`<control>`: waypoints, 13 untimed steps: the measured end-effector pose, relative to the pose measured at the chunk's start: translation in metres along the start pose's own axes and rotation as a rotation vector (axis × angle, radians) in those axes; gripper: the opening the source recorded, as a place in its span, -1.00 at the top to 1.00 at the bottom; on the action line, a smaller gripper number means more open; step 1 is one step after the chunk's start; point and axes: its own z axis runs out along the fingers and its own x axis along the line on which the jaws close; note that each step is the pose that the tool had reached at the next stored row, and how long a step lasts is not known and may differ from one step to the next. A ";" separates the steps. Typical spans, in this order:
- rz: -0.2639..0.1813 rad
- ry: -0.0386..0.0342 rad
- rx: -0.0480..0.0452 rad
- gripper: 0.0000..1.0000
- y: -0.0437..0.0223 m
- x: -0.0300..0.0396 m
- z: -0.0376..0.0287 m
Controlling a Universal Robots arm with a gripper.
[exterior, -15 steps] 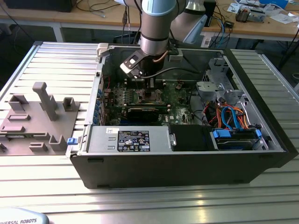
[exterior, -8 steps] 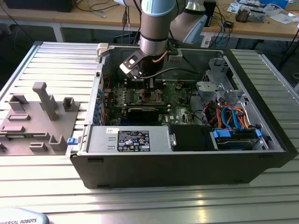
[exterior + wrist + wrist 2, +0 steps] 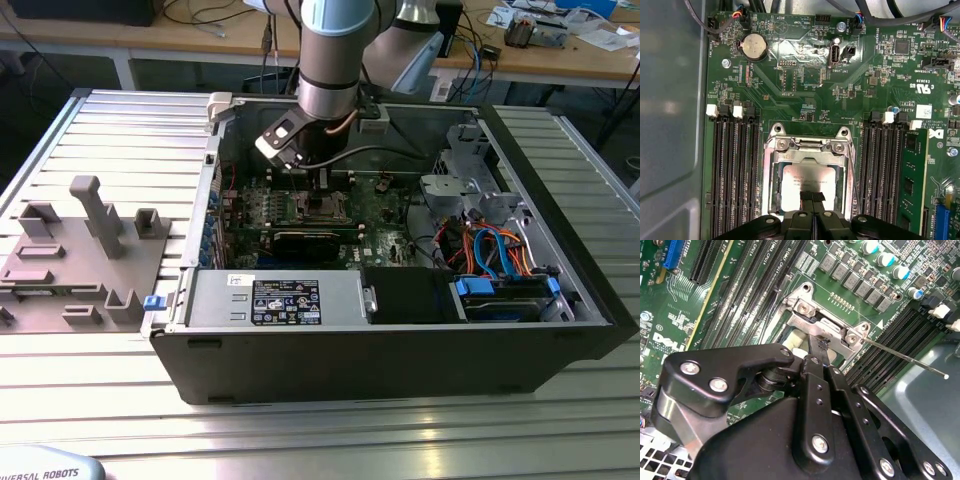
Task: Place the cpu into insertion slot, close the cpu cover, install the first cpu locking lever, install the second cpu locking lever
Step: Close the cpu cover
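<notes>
The arm reaches down into an open computer case (image 3: pixel 400 350), and my gripper (image 3: pixel 322 186) hangs just over the insertion slot (image 3: pixel 326 208) on the green motherboard. In the first wrist view the silver-grey cpu (image 3: pixel 807 177) lies inside the slot's metal rim (image 3: pixel 771 200). The cpu cover (image 3: pixel 805 155) lies down around it as a silvery frame. My gripper (image 3: pixel 812 194) is shut, its black tips pressed together over the cpu's near edge. In the second wrist view my gripper (image 3: pixel 820 342) sits at the socket's metal bracket (image 3: pixel 805 307). A thin locking lever rod (image 3: pixel 905 357) sticks out sideways from the bracket.
Long black memory slots (image 3: pixel 735 170) flank the socket; one slot holds a green module (image 3: pixel 912 180). A coin battery (image 3: pixel 753 47) and cables lie beyond. A long black card (image 3: pixel 305 240), a drive bay with blue cables (image 3: pixel 500 265) and the case walls surround it. A grey fixture tray (image 3: pixel 80 260) lies outside.
</notes>
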 end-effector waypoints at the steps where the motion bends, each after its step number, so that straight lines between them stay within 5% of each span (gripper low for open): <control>1: 0.000 0.0000 0.0000 0.79 -0.0001 0.0000 0.0001; 13: 0.000 0.0001 0.0000 0.79 -0.0003 0.0005 0.0003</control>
